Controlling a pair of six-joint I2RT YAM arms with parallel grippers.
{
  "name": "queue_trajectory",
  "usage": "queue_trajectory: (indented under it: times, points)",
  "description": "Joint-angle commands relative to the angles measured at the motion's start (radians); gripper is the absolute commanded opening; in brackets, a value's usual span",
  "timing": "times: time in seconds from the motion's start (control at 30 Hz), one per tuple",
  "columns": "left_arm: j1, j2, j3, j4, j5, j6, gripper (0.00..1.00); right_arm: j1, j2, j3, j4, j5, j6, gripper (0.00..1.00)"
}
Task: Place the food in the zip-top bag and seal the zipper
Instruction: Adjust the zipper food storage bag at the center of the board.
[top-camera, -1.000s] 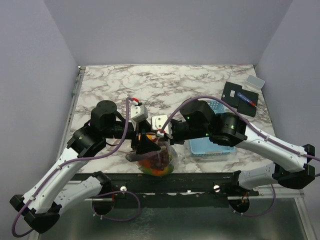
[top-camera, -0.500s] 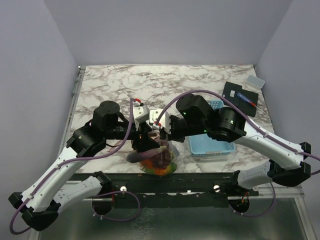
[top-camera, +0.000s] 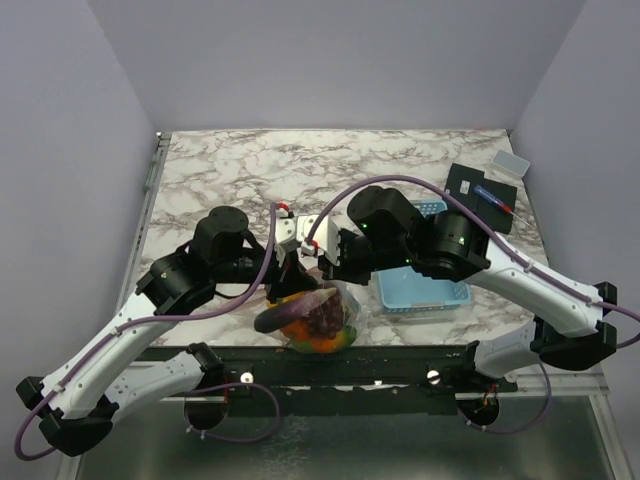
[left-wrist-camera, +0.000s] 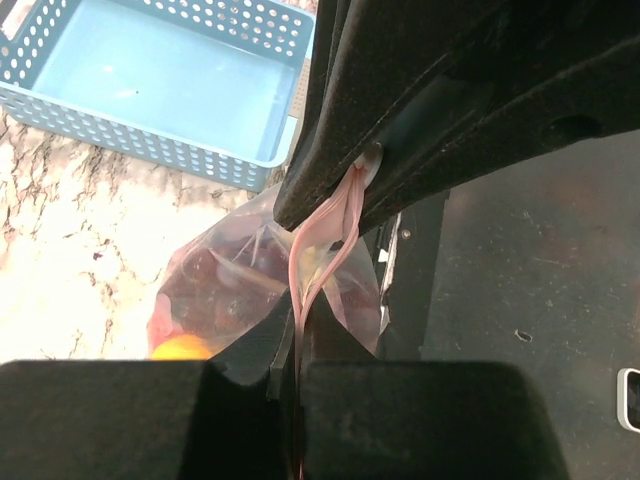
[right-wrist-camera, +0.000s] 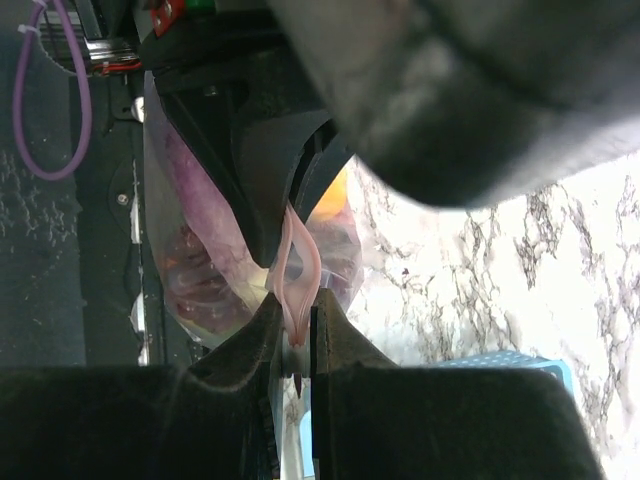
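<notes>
The zip-top bag (top-camera: 318, 318) hangs at the table's front edge, lifted by its mouth, with the food inside: an orange piece (left-wrist-camera: 185, 347), a purple piece (right-wrist-camera: 195, 180) and dark grapes (right-wrist-camera: 190, 285). The pinkish-red zipper (left-wrist-camera: 322, 240) runs between the two grippers, its two sides bowed slightly apart in the middle. My left gripper (left-wrist-camera: 297, 345) is shut on one end of the zipper. My right gripper (right-wrist-camera: 298, 330) is shut on the other end (right-wrist-camera: 300, 275). In the top view both grippers (top-camera: 292, 268) (top-camera: 322, 262) meet tip to tip above the bag.
A light-blue perforated basket (top-camera: 428, 292) stands just right of the bag, and in the left wrist view (left-wrist-camera: 150, 80) it holds nothing. A black pad with a pen (top-camera: 483, 195) and a small clear box (top-camera: 510, 163) lie at the back right. The black front rail (top-camera: 400, 355) runs below the bag.
My left gripper has closed onto the zipper, having stood open a second ago. Both arms have stayed nearly in place with the bag's mouth pinched between them.
</notes>
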Motion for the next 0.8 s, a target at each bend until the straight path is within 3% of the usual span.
queue_trajectory:
  times: [0.0, 0.1, 0.23, 0.37, 0.47, 0.77]
  points:
    - [-0.015, -0.007, 0.019, -0.035, -0.034, 0.021, 0.00, 0.000, -0.009, 0.042, 0.047, 0.030, 0.024, 0.01]
    - [-0.016, -0.018, 0.023, -0.034, -0.038, 0.035, 0.00, -0.001, -0.034, 0.004, 0.081, 0.051, 0.026, 0.14]
    - [-0.016, -0.032, 0.030, -0.034, -0.017, 0.035, 0.00, -0.001, -0.111, -0.102, 0.175, 0.056, 0.023, 0.55]
    - [-0.017, -0.041, 0.034, -0.035, 0.020, 0.034, 0.00, -0.001, -0.205, -0.218, 0.287, 0.050, 0.023, 0.73]
    - [-0.017, -0.046, 0.040, -0.035, 0.047, 0.032, 0.00, -0.001, -0.266, -0.290, 0.343, 0.029, 0.023, 0.78]
    - [-0.017, -0.072, 0.078, -0.034, 0.136, 0.030, 0.00, -0.001, -0.375, -0.444, 0.478, -0.077, 0.059, 0.79]
